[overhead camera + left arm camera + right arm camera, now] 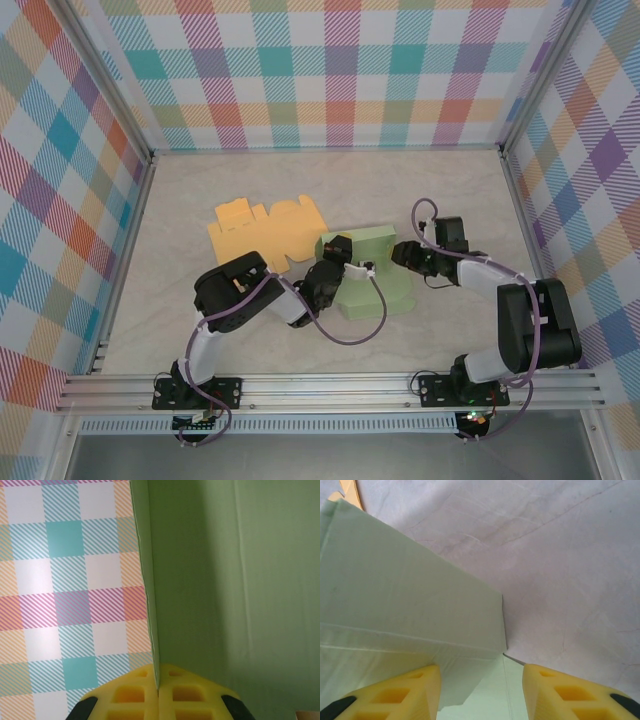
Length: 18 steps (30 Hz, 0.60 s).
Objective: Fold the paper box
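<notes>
At the centre of the top view, the green paper box (380, 247) lies partly folded on the marble-patterned worktop (450, 190), just right of a flat orange box blank (255, 232). The left claw (337, 252) is pressed together, pinching an upright green wall at the box's left end. The right claw (402, 256) is spread, straddling a corner at the box's right side.
</notes>
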Tool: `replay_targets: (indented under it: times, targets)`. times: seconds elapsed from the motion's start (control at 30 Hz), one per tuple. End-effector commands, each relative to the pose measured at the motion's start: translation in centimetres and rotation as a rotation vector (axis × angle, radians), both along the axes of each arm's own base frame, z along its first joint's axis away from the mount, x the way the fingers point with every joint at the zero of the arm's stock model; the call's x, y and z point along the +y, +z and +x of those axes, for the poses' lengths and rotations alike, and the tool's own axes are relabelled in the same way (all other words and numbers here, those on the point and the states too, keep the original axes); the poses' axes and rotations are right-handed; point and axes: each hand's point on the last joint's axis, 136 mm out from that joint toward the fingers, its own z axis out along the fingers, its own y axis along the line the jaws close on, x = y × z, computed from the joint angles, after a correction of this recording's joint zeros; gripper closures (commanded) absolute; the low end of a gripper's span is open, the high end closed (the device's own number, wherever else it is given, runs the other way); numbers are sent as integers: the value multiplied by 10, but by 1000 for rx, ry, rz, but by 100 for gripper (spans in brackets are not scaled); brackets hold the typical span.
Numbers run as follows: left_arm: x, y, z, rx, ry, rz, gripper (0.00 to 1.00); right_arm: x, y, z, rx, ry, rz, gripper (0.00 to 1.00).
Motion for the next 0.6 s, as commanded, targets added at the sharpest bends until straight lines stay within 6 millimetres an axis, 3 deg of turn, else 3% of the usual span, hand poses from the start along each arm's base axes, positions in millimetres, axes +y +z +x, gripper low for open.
replay_targets:
  times: [0.0,0.17,0.33,0.57]
  targets:
    - [-4,-5,-7,-10,-26,39,100,4,6,-4,-43,23,12,52]
    - [-5,-4,-7,-14,-31,46,100,1,11,-10,-87,9,15,47]
    - [-5,-9,-8,-7,-34,52,100,-1,10,0,-111,-3,-5,46]
    - [-8,-9,-8,-8,-39,47,100,11,10,8,-136,24,-14,43]
